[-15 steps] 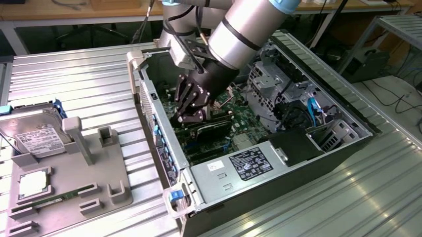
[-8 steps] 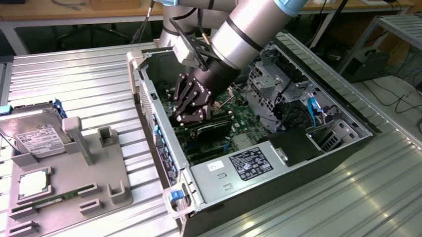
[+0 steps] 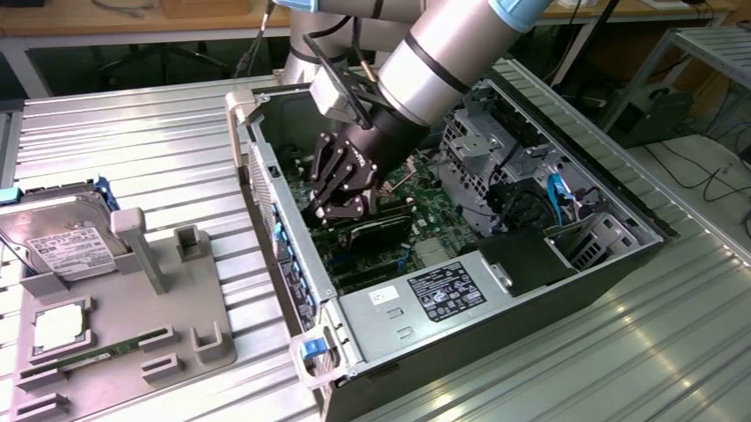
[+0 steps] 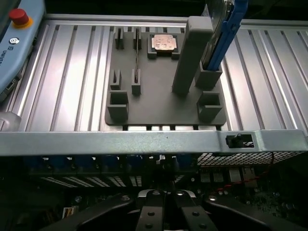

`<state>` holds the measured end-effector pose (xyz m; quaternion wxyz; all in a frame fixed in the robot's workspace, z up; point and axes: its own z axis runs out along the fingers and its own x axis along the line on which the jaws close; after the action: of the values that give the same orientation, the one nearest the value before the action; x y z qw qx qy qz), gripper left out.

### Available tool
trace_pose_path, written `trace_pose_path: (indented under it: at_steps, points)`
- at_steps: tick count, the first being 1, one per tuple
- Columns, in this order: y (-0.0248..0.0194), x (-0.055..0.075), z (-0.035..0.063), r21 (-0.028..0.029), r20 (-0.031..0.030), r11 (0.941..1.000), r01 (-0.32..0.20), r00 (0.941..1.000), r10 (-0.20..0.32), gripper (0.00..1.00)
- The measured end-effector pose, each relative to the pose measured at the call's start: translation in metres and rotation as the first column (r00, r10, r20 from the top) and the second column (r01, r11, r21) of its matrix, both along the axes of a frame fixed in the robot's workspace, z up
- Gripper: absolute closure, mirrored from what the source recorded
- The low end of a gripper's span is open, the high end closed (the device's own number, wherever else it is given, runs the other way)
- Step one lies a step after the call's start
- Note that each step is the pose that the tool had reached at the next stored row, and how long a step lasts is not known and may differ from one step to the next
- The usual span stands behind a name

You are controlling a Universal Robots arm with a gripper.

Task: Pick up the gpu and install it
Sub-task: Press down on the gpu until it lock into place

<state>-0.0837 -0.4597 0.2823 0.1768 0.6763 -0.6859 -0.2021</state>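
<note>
Ribbed metal table [image 3: 153,149], spanning the scene and carrying everything else. Open computer case [image 3: 352,338] lying on its side toward the exterior view's right, interior exposed: green motherboard [image 3: 441,211], silver-grey power supply with a white label [image 3: 452,290], drive cage [image 3: 487,145] along the far wall. Silver-grey robot arm [image 3: 452,53] reaching down from the top into the case. Grey fixture tray [image 3: 129,343] on the table at the exterior view's left, with upright posts and slots; same tray [image 4: 159,106] seen in the wrist view beyond the case's grey wall [image 4: 144,142]. Hard drive with a white label [image 3: 59,242] standing tilted in the tray's far slot, blue bracket [image 4: 226,33] alongside. Square processor [image 3: 56,327] lying flat in a tray pocket, also visible as a coppery square [image 4: 163,43]. Narrow memory stick [image 3: 94,358] lying near the tray's near edge. Black gripper [image 3: 338,207] low inside the case, jaws together, fingertips meeting [image 4: 163,195] at the top edge of the gpu [image 3: 375,230], a dark card standing on the motherboard directly beneath the fingers. Red button [image 4: 19,16] on a blue-edged pendant at the table's corner.
</note>
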Motion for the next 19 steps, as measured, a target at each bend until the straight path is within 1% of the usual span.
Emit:
trace_pose_path:
  at_steps: [2,5,10,15,17,18,19]
  points:
    - [-0.0031,0.0024,0.0000,0.0002,-0.0060,1.0000,0.000,1.0000,0.000,0.89]
    - [-0.0057,0.0031,0.0000,0.0025,-0.0148,1.0000,0.000,0.9999,0.000,0.89]
    - [-0.0057,0.0022,-0.0001,0.0024,-0.0192,1.0000,0.000,0.9998,0.000,0.89]
    - [-0.0049,0.0004,-0.0011,0.0024,-0.0206,1.0000,0.000,0.9998,0.000,0.89]
    - [-0.0023,0.0001,-0.0027,0.0021,-0.0208,1.0000,-0.001,0.9998,0.001,0.89]
    - [0.0003,-0.0002,-0.0040,0.0019,-0.0207,1.0000,-0.001,0.9998,0.001,0.89]
    - [0.0011,0.0012,-0.0090,0.0024,-0.0208,1.0000,-0.001,0.9998,0.001,0.89]
